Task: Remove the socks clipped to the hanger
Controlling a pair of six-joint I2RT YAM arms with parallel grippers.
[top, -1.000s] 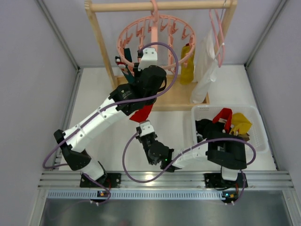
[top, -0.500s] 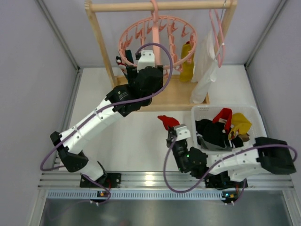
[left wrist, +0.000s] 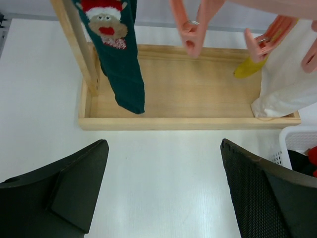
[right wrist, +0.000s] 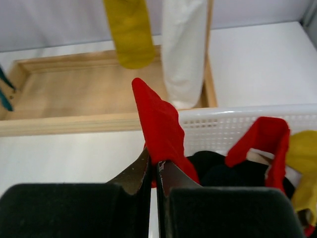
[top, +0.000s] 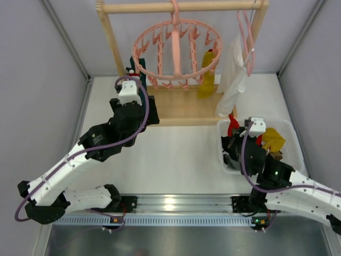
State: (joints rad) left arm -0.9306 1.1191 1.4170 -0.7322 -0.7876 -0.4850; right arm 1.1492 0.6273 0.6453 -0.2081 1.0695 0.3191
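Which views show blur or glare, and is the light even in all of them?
Top external: soft, even light with faint shadows, and one bright glare patch on the metal rail. Left wrist: the dark green sock is sharp, while the open left gripper is dark and slightly soft. Right wrist: the background is blurred and the red sock the right gripper pinches is clearer.

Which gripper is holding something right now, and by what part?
The right gripper pinches the red sock by one end, with its jaws closed on the fabric. The left gripper is open, holding nothing.
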